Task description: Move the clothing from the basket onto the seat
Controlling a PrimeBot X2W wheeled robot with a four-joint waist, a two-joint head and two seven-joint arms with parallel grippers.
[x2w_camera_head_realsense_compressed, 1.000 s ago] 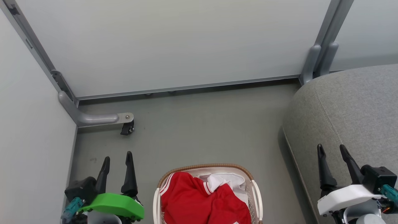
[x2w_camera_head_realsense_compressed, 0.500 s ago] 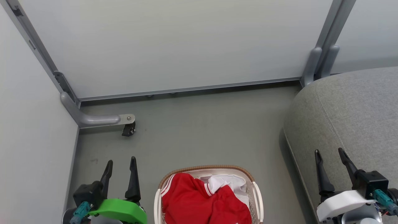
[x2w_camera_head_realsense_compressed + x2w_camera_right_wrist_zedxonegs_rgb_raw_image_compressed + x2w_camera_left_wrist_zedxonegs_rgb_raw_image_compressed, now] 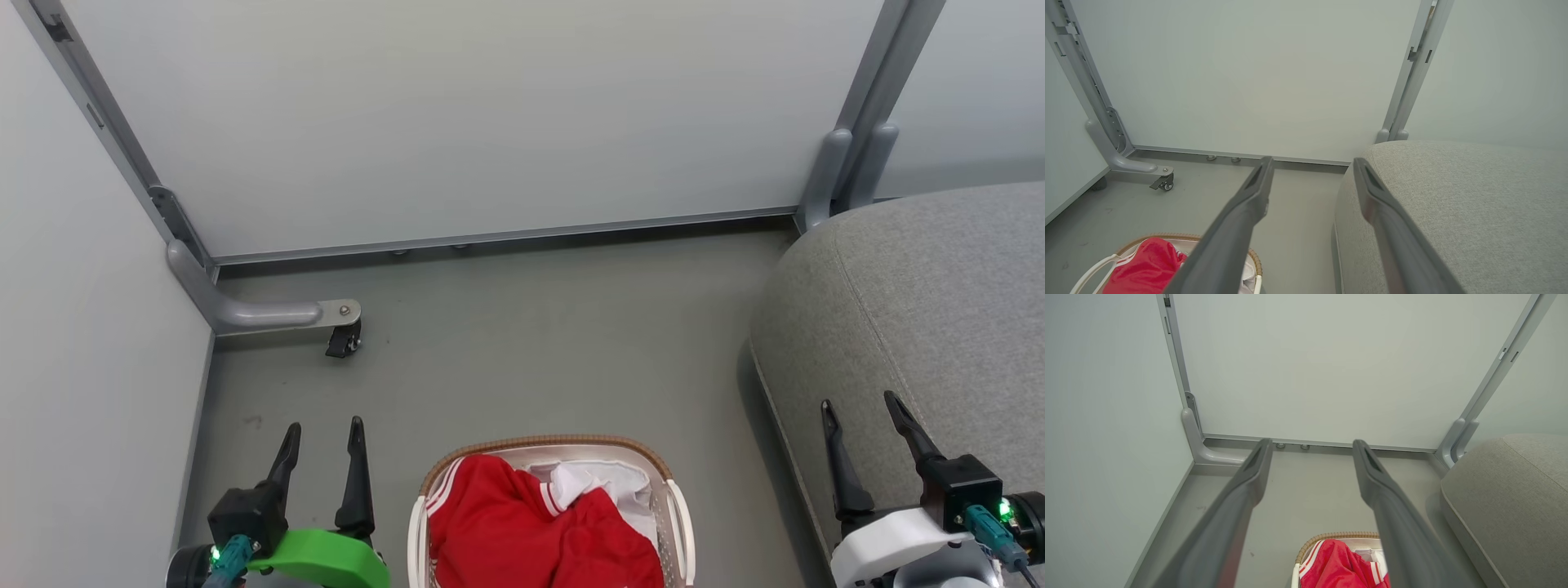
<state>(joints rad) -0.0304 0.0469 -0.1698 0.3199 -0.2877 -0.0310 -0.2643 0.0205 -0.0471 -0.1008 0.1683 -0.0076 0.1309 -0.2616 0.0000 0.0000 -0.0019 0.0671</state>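
Right of the left tool, clothing lies in basket.

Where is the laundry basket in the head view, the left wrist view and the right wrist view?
Head view: the basket is at the bottom centre.
Left wrist view: the basket is at the bottom edge, slightly right of centre.
Right wrist view: the basket is in the bottom left corner.
Shared landmark: the grey seat lies right of it in all three.

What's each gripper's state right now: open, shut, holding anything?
Left gripper: open, holding nothing.
Right gripper: open, holding nothing.
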